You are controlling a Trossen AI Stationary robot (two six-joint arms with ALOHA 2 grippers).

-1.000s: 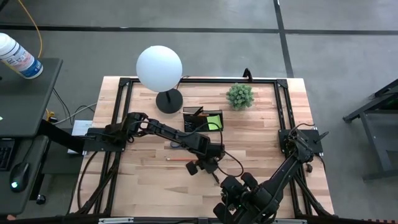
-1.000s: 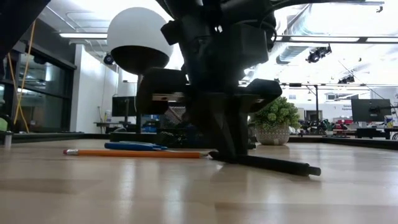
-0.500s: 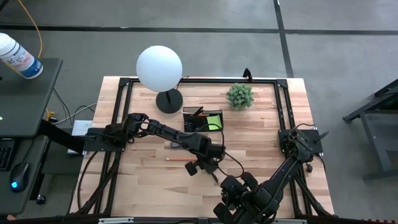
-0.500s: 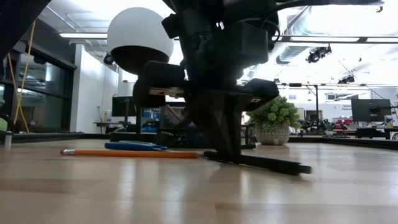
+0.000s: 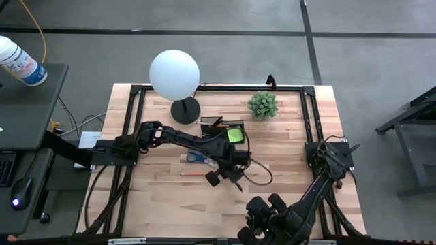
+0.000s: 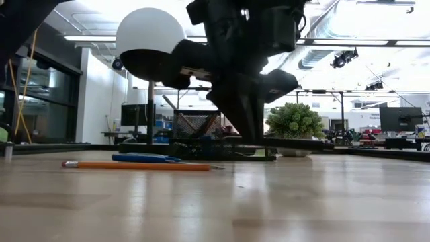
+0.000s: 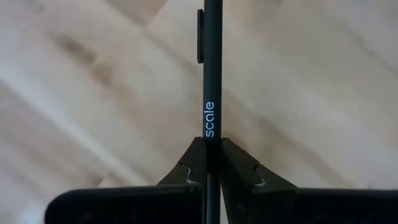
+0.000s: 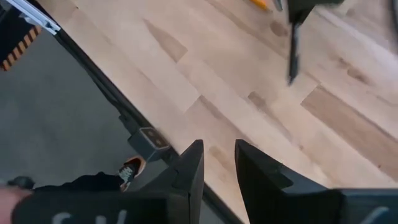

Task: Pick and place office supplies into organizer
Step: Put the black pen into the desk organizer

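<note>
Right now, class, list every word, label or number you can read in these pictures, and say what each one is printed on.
"scale": light lettering along the barrel of the black pen clamped in the left gripper.
Label on the white bottle at the high view's left edge: too small to read.
Marks on the right gripper body: cut off, unreadable.
Nothing else legible.

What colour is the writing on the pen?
Light blue, on the black pen; the left wrist view shows it best.

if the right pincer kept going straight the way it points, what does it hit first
Most likely bare table. The right pincer points across open wood; the black pen held by the left pincer lies further on, depth unclear.
</note>
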